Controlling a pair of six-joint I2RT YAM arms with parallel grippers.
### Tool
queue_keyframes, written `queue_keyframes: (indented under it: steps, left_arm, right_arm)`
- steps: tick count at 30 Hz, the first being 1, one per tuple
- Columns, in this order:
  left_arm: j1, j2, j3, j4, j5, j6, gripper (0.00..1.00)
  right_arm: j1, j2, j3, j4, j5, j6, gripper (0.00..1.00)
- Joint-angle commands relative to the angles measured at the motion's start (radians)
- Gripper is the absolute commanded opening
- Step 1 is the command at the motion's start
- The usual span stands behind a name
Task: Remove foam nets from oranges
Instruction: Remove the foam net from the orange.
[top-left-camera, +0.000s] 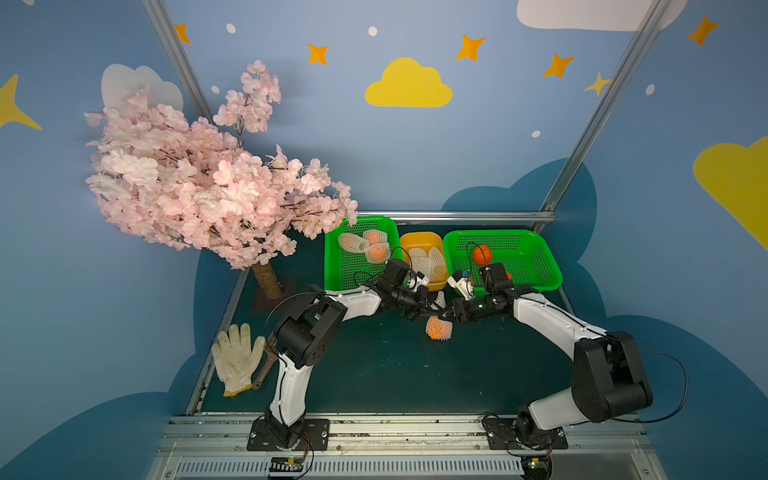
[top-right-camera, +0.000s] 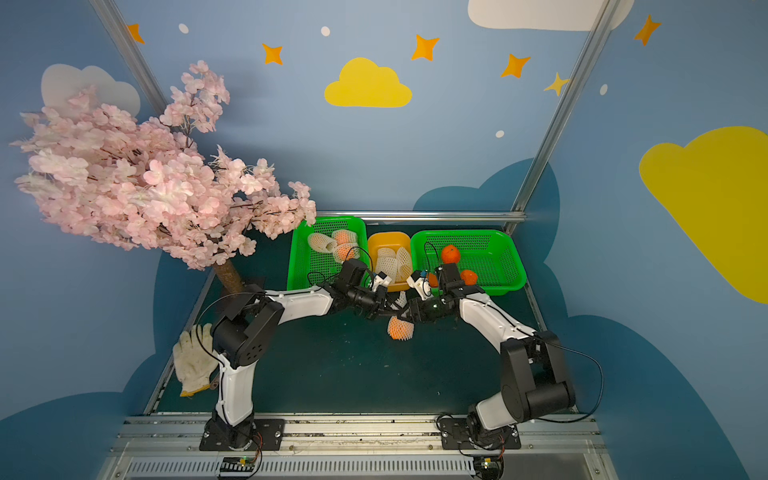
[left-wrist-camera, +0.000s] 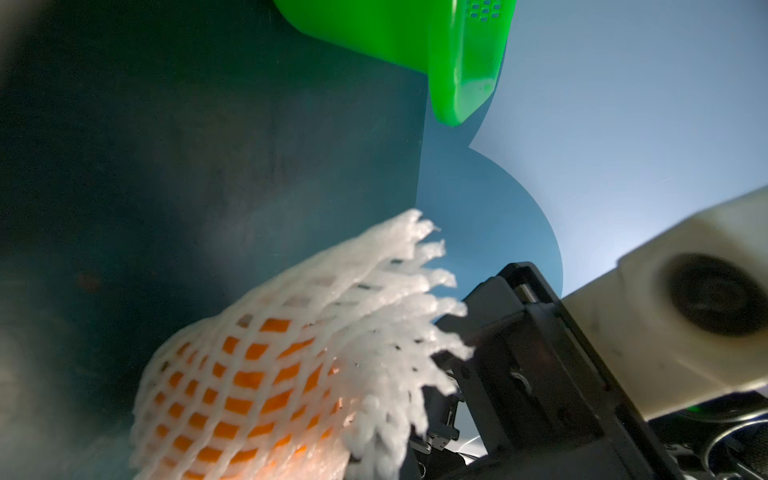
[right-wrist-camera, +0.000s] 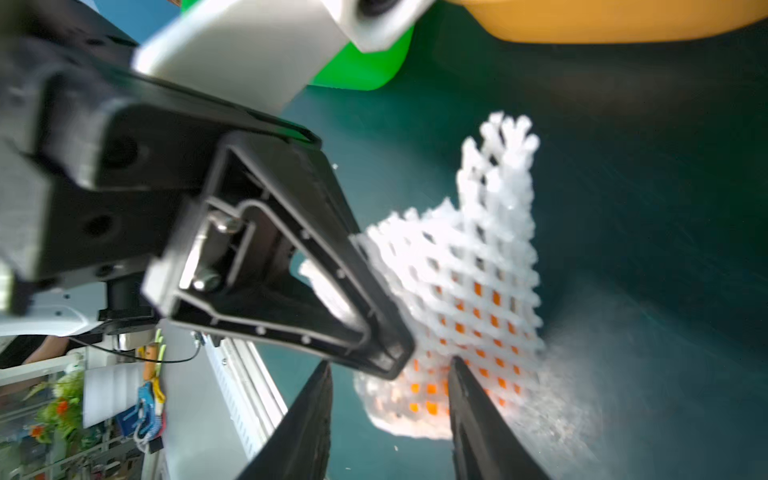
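White foam, pinched tight! The left gripper (top-left-camera: 430, 309) has its jaws together on the loose upper end of the net (right-wrist-camera: 478, 257). The orange (left-wrist-camera: 245, 380) bulges in the lower part of the sleeve, out in front of the baskets over the middle of the dark table (top-left-camera: 374, 365). Whether the fruit rests on the surface or hangs just clear, I can't tell. Coming in from the other side, the right gripper (right-wrist-camera: 391, 368) has its jaws apart. They are lined up on the fruit but, by the wrist view, not on it yet.

So how to play this one? The right side's job, I reckon, is to take the orange itself, low on the bulge and squarely across its widest part so it can't squirt out. Firm but gentle does it, because the foam is squashy and the fruit is round. Once that hold is sure, the left should pull straight along the sleeve's own length, so the mesh slides off rather than bunching.

The risk is clamping too much net along with the fruit. Then the sleeve is pinned at both ends and will only stretch. Better to grip right at the bottom and leave the mesh free to run.

Destinations look plain enough. Empty nets (top-left-camera: 428, 259) lie in the yellow tub (top-left-camera: 419, 239). Bare oranges (top-left-camera: 482, 254) sit in the right green basket (top-left-camera: 540, 257). Wrapped ones (top-left-camera: 376, 251) wait in the left green basket (top-left-camera: 332, 266).
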Motion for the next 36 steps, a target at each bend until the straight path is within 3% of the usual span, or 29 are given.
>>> queue_keyframes:
  steps: [1,8,16,23,29,34,36]
  left_arm:
    - [0.001,-0.001,0.0,0.001,0.012,-0.003,0.04]
    - [0.006,0.008,-0.008,-0.009,0.01,-0.003,0.05]
    - [0.009,0.016,0.008,-0.03,0.01,0.004,0.16]
    - [0.009,-0.003,-0.015,-0.017,-0.013,-0.006,0.32]
    - [0.01,-0.023,-0.057,0.102,-0.013,-0.065,0.49]
    - [0.01,-0.031,-0.064,0.129,-0.012,-0.067,0.53]
    - [0.011,-0.035,-0.069,0.155,-0.013,-0.075,0.53]
  right_arm:
    - [0.014,-0.019,0.016,-0.048,0.084,-0.039,0.46]
    - [0.014,-0.13,-0.066,-0.008,0.193,-0.037,0.64]
    - [0.011,-0.028,-0.042,0.027,0.146,-0.032,0.67]
    - [0.014,0.019,-0.033,0.066,0.119,-0.006,0.64]
    - [0.011,0.044,-0.028,0.1,0.085,0.009,0.54]
    - [0.011,0.077,-0.007,0.123,0.038,0.028,0.24]
    - [0.012,0.081,-0.001,0.121,0.026,0.033,0.17]
